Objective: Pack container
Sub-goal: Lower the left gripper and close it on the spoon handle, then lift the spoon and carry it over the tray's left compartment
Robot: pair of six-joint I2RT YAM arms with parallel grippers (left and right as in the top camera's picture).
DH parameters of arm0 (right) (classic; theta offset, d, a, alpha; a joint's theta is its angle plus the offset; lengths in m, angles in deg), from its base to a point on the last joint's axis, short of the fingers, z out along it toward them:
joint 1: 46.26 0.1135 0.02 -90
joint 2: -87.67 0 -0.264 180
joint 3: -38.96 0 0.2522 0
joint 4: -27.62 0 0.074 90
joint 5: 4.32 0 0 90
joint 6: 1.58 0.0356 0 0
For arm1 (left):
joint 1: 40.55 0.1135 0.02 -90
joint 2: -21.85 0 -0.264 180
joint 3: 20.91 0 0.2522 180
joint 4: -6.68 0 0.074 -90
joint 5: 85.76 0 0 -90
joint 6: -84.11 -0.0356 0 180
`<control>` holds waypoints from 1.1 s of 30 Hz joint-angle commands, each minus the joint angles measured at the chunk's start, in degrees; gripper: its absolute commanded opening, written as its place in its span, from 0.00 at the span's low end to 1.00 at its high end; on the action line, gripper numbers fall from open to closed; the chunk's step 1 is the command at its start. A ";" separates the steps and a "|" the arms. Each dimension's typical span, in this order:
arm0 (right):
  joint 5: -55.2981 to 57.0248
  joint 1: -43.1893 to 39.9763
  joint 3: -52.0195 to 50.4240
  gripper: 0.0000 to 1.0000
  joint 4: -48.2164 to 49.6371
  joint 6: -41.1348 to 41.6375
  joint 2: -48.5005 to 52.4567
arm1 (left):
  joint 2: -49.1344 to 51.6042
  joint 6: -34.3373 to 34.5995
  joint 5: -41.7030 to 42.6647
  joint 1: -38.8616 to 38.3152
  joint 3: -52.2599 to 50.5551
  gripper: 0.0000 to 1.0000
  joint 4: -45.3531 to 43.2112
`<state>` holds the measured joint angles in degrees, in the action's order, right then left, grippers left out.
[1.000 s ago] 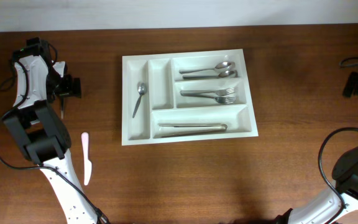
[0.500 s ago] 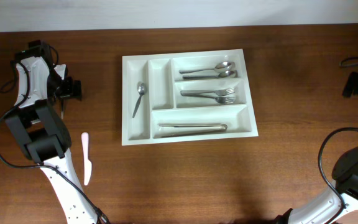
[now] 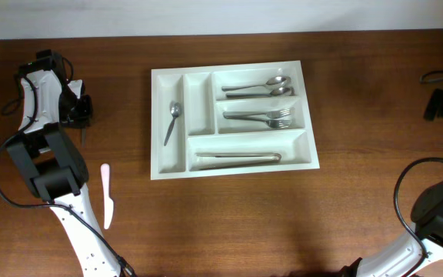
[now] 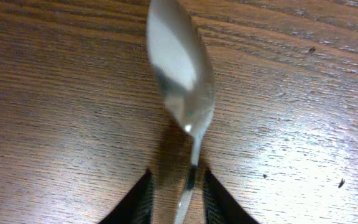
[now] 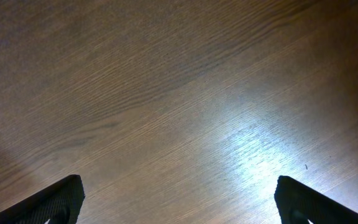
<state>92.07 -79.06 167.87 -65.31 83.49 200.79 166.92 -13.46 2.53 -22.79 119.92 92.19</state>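
My left end effector [image 4: 178, 196] is closing around the handle of a spoon [image 4: 180, 74], out by the tabletop's [image 4: 303, 124] left edge. My right end effector [image 5: 179, 202] is spread wide above the wood. The cutlery tray [image 3: 154, 123] sits mid-tabletop, well apart from both.

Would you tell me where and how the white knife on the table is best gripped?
Mid-length, straight down from above: the white knife lies flat on the table, long and thin, so set the jaws across its narrow width.
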 commanded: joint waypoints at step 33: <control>0.09 0.15 -0.20 0.98 0.17 -0.20 -0.20 | 2.54 -0.17 11.47 -9.73 37.68 0.02 24.96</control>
<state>92.07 -79.06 167.87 -65.29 83.47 200.79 170.05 -13.53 9.04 -29.61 153.86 116.60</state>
